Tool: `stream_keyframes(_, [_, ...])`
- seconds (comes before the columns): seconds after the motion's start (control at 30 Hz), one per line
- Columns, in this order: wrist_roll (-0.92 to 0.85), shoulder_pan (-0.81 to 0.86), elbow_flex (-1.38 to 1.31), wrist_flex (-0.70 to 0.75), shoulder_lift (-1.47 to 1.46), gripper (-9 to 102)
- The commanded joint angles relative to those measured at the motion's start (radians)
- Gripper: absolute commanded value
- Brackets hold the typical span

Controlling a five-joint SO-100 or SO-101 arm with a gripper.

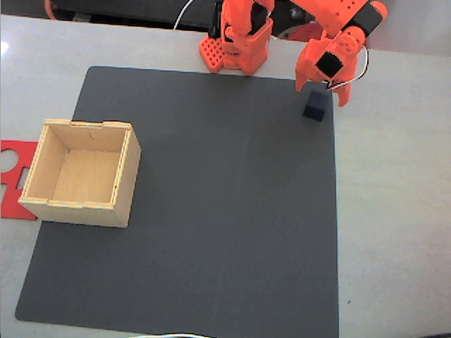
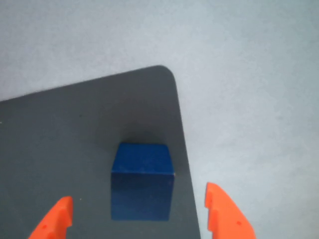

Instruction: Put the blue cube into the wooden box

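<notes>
Grey table [image 1: 394, 211] with one dark mat [image 1: 211, 211], one blue cube [image 1: 315, 107] between spread pincer [image 1: 322, 97] tips, one wooden box [image 1: 82, 172]

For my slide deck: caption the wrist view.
Open gripper straddling the blue cube, which sits near the rounded corner of the dark mat.

The blue cube [image 2: 142, 181] is plain dark navy — the wooden box [image 1: 83, 172] pale, light plywood. Orange arm [image 1: 243, 35], dark grey mat [image 1: 211, 211], light grey bench [image 1: 394, 211] — red cut-out [image 1: 13, 172].
</notes>
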Motion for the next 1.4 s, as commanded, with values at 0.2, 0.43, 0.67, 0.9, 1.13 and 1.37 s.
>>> stream_keyframes(0.2, [0.002, 0.002, -0.026, -0.048, -0.08, 33])
stream_keyframes(0.43, [-0.003, 0.003, -0.035, -0.133, -0.184, 21])
stream_keyframes(0.67, [-0.014, 0.02, -0.055, -0.175, -0.241, 0])
stream_keyframes(0.9, [-0.028, 0.25, -0.288, 0.028, -0.112, 0])
stream_keyframes(1.13, [-0.12, 0.767, -0.782, 0.198, 0.003, 0])
stream_keyframes(1.37, [-0.195, 1.193, -0.736, -0.069, 0.195, 0])
